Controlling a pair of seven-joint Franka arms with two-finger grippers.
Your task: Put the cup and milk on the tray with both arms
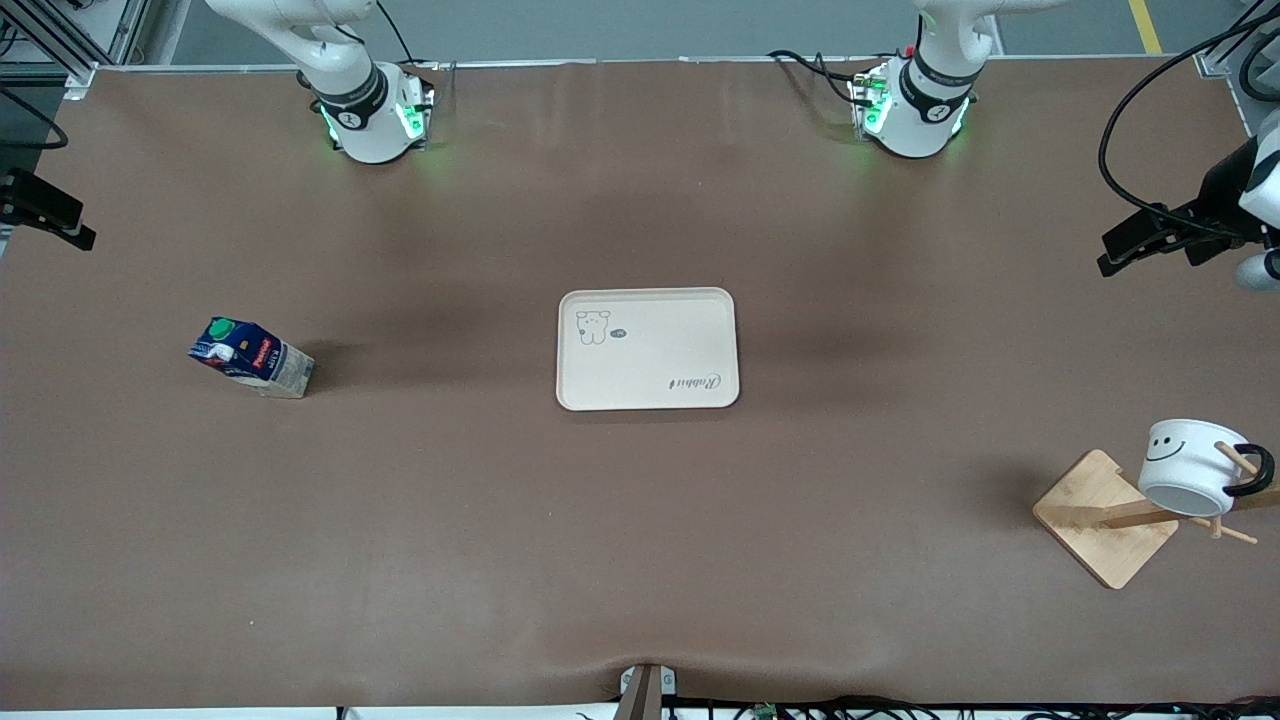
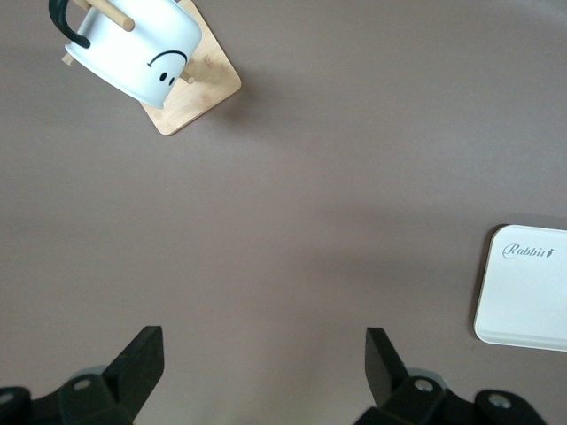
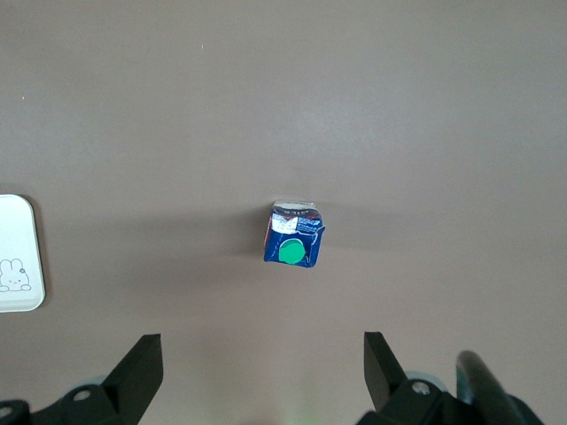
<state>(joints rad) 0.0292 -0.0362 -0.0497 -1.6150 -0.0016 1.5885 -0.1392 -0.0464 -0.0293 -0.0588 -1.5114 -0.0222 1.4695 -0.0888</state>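
The cream tray (image 1: 648, 350) lies flat in the middle of the table with nothing on it; its edge also shows in the wrist views (image 2: 523, 292) (image 3: 18, 257). The dark-blue milk (image 1: 250, 357) (image 3: 293, 235) with its green cap stands toward the right arm's end. The white smiley cup (image 1: 1190, 465) (image 2: 133, 49) hangs tilted by its black handle on a wooden peg toward the left arm's end. My left gripper (image 1: 1112, 253) (image 2: 263, 345) hovers open over bare table near that end. My right gripper (image 1: 80, 228) (image 3: 262, 347) hovers open over bare table at the other end.
The cup's peg rises from a square wooden rack base (image 1: 1095, 520) (image 2: 199, 93), nearer the front camera than the tray. Brown table covering (image 1: 640, 550) stretches between the tray, the milk and the rack. Both arm bases stand along the table's edge farthest from the front camera.
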